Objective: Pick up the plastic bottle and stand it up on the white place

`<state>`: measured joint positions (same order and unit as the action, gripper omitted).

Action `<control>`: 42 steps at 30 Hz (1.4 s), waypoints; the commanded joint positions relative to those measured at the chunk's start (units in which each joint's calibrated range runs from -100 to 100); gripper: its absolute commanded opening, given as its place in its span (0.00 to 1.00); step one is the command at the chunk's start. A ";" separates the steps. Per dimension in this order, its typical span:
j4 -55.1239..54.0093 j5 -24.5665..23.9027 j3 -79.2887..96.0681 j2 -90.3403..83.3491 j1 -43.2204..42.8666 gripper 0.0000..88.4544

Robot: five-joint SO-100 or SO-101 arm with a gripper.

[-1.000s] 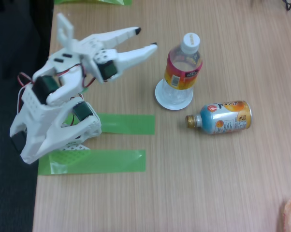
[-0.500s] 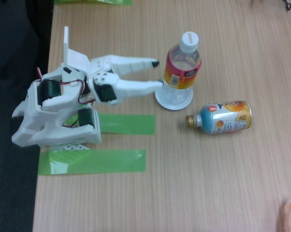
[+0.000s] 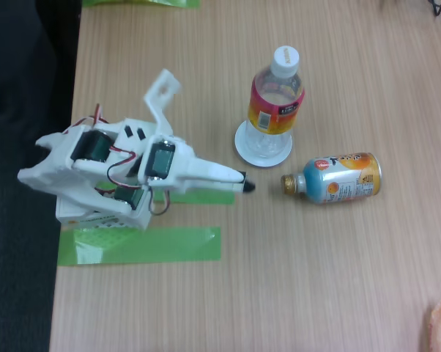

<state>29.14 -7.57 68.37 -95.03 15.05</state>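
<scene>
The arm (image 3: 103,172) is built of white printed plastic shells, blocky at the base and narrowing to a long, tapering hand (image 3: 244,183) whose fingers end in small black tips. Black servo motors (image 3: 162,159) sit framed inside the white housings, and thin red, black and white cables (image 3: 118,165) loop between them, with one red loop showing at the upper edge of the shoulder section. A flat white bracket (image 3: 162,92) with a small opening sticks out from the wrist section, and two dark slots mark the shell just beside it.
</scene>
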 commanded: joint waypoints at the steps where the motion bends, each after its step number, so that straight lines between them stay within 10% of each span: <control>1: -4.94 9.59 0.21 -0.09 3.76 0.28; 8: -13.00 27.64 2.12 -0.18 6.28 0.27; 21: -42.88 46.64 9.99 -0.09 5.76 0.27; 42: -78.07 48.01 24.93 -0.09 -14.24 0.27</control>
<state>-44.86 40.17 92.77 -95.03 4.37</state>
